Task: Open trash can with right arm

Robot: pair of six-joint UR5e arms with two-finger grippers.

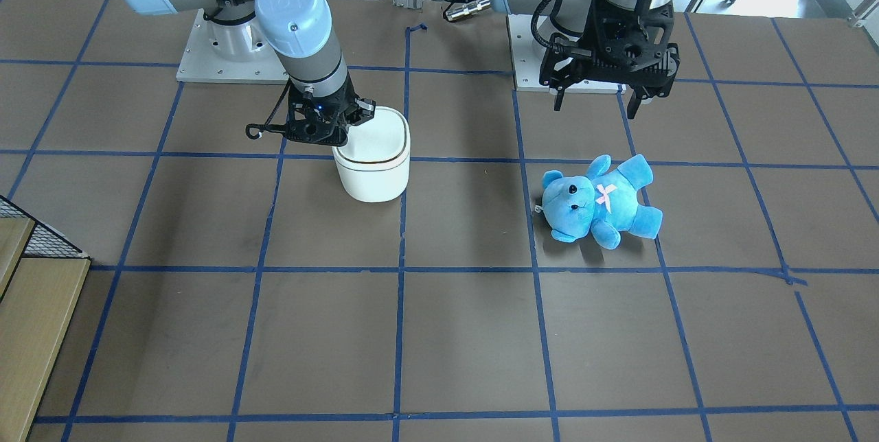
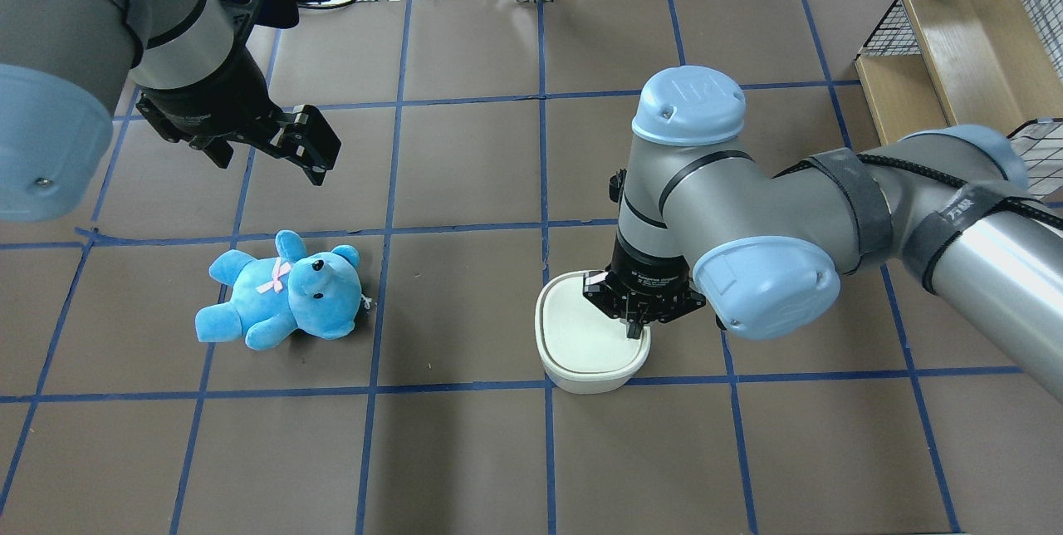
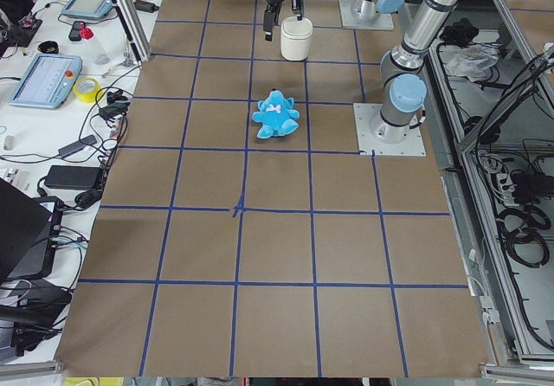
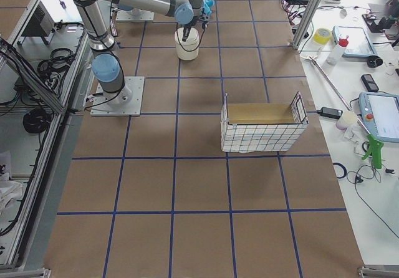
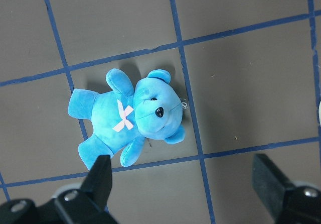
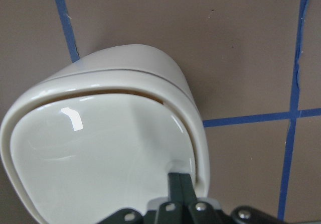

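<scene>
The white trash can [image 2: 581,348] stands right of the table's middle; it also shows in the front view [image 1: 374,171] and the right wrist view [image 6: 100,153]. Its lid lies flat, with a thin beige gap along one edge. My right gripper [image 2: 635,329] is shut, and its fingertips [image 6: 180,181] press down on the lid near one corner. A blue light glows on its mount [image 1: 320,110]. My left gripper [image 2: 270,151] hangs open and empty above the blue teddy bear [image 2: 282,290], which lies on its back [image 5: 130,118].
A wire basket holding a wooden box [image 2: 955,61] stands at the table's far right corner, also seen in the exterior right view [image 4: 262,125]. Both arm base plates [image 1: 230,57] sit on the robot's side. Cables and devices lie beyond the far edge.
</scene>
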